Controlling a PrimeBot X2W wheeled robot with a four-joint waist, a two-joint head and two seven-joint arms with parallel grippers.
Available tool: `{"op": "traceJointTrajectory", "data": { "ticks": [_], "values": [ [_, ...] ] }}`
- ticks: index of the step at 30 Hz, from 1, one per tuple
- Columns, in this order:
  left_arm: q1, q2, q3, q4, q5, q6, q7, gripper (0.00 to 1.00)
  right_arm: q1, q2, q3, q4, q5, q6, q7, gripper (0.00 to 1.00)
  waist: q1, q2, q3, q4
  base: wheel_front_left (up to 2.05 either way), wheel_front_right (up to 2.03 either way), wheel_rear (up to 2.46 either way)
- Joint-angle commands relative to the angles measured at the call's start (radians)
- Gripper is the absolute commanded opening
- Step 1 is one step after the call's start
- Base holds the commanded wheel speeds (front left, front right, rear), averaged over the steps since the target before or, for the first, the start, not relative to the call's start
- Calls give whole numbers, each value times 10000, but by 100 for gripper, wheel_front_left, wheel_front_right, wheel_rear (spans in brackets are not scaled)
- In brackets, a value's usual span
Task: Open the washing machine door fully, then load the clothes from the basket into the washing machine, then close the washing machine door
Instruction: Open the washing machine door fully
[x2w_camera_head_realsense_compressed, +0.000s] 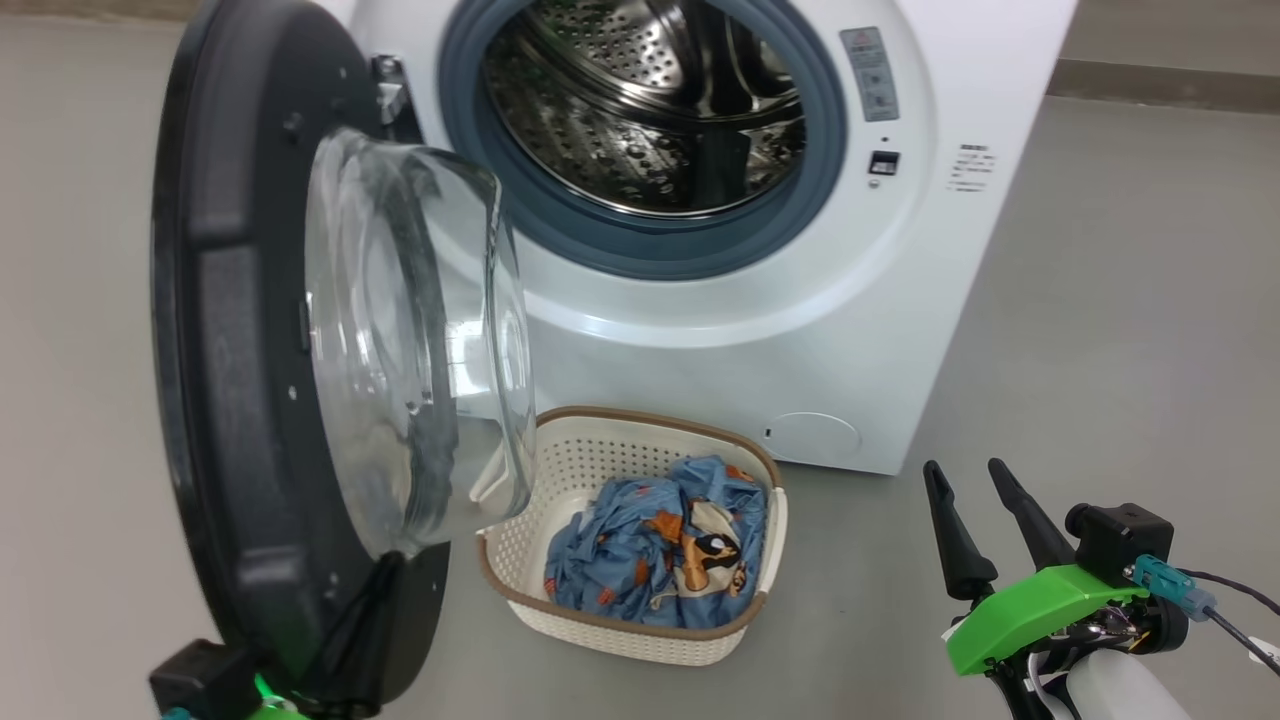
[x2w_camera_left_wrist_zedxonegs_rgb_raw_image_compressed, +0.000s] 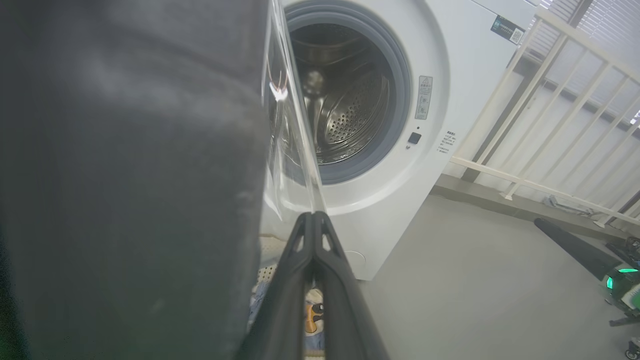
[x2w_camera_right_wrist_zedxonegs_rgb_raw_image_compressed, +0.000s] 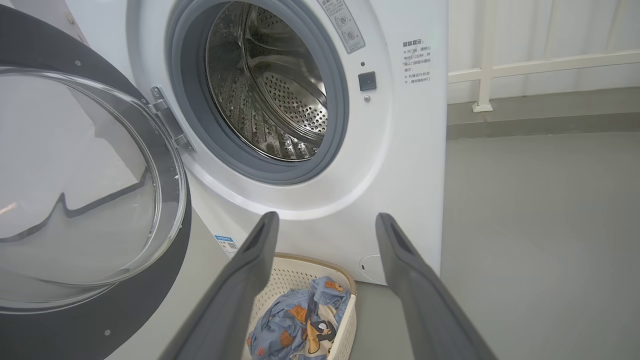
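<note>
The washing machine (x2w_camera_head_realsense_compressed: 700, 330) stands with its steel drum (x2w_camera_head_realsense_compressed: 650, 100) exposed. The washing machine door (x2w_camera_head_realsense_compressed: 250, 330) is swung out toward me at the left, its glass bowl (x2w_camera_head_realsense_compressed: 420, 340) facing right. My left gripper (x2w_camera_head_realsense_compressed: 380, 585) is shut at the door's lower inner side. Its joined tips (x2w_camera_left_wrist_zedxonegs_rgb_raw_image_compressed: 314, 216) touch the glass bowl's edge (x2w_camera_left_wrist_zedxonegs_rgb_raw_image_compressed: 292, 125), and nothing is between them. The basket (x2w_camera_head_realsense_compressed: 610, 455) sits on the floor under the door. The blue printed clothes (x2w_camera_head_realsense_compressed: 660, 550) lie bundled in it. My right gripper (x2w_camera_head_realsense_compressed: 968, 470) hangs open and empty to the basket's right, well above the clothes (x2w_camera_right_wrist_zedxonegs_rgb_raw_image_compressed: 300, 325).
Bare grey floor (x2w_camera_head_realsense_compressed: 1100, 350) stretches to the right of the machine. A white railing (x2w_camera_left_wrist_zedxonegs_rgb_raw_image_compressed: 550, 100) runs along the wall behind it, with a raised kerb (x2w_camera_right_wrist_zedxonegs_rgb_raw_image_compressed: 540, 122) at its foot. The door's black rim (x2w_camera_left_wrist_zedxonegs_rgb_raw_image_compressed: 125, 175) blocks the left side.
</note>
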Motion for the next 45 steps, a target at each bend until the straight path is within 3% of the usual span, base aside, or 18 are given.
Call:
{"op": "traceJointTrajectory", "data": {
  "ticks": [1,9,16,34,45],
  "values": [
    [-321,353,600,-91,-82,166,20,0,-266,-83,217,-190,22,58,-131,100,0,0,-13,205,0,0,0],
    [-672,930,1140,262,-157,428,255,0,-305,-12,138,-270,-4,58,-132,100,0,0,97,774,0,0,0],
    [-1568,1464,1598,1041,-380,304,450,0,-442,115,-71,-367,-162,58,-133,100,0,0,441,1343,0,0,0],
    [-4324,2621,2177,4776,-832,-631,419,0,-1312,383,-646,-516,-729,58,-133,100,0,0,1312,1974,0,0,0],
    [-6427,3307,1520,7606,-391,-1069,320,0,-1658,457,-992,-559,-1021,58,-133,100,0,0,1762,2055,0,0,0]
  ]
}}
